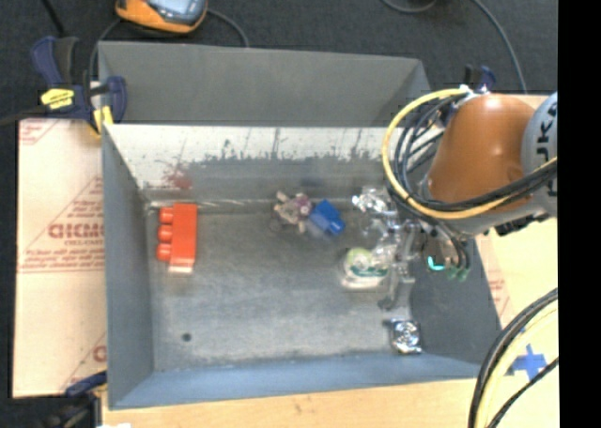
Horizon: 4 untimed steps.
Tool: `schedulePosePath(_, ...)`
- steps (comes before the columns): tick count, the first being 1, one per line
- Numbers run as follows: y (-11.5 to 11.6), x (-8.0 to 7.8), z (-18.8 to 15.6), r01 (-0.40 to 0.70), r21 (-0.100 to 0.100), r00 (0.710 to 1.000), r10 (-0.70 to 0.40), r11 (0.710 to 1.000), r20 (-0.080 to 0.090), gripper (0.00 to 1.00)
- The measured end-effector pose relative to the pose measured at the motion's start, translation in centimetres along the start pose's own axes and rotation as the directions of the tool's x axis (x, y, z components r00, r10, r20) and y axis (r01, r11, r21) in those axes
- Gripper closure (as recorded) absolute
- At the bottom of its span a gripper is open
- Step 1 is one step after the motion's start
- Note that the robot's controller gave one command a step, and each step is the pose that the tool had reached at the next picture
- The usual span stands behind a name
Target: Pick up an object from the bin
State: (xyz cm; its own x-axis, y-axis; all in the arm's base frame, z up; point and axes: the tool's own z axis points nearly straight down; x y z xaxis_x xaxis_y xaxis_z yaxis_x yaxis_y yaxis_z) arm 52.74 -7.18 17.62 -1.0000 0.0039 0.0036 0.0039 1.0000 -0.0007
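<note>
Grey metal bin [131,257], few loose things, no heap. Arm [526,182] comes in from the right, with its orange cover [479,149] and looped cables [404,159] over the bin's right side. The gripper [394,271] is down low in the right half of the bin, near the right wall; wide or narrow, cannot tell, since the metal parts blur together there. Nearest thing is a whitish-green roundish object [360,267], on the floor right of centre, just beside the gripper on its left and seemingly touching it; cannot tell whether it is gripped, so not calling it held. A small shiny silver piece [406,334] lies on the floor toward the front right corner, near the gripper but apart from it. A blue piece [327,218] sits in the middle toward the back wall, with a small tan-purple thing [293,210] just beside it on the left; both are on the floor, apart from the gripper. An orange block [178,234] with studs along its left side lies flat at the far left, near the left wall, well apart from everything else. A silvery glint [371,201] shows just behind the gripper; loose thing or robot part, cannot tell.
</note>
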Motion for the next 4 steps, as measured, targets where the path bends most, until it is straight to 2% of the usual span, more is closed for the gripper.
schedulePosePath(1,-4.75,-6.16,10.69,0.060,-0.007,0.998,-0.060,0.998,0.010,0.00)
schedulePosePath(4,-4.74,-6.51,10.33,0.066,-0.005,0.998,-0.066,0.998,0.021,0.00)
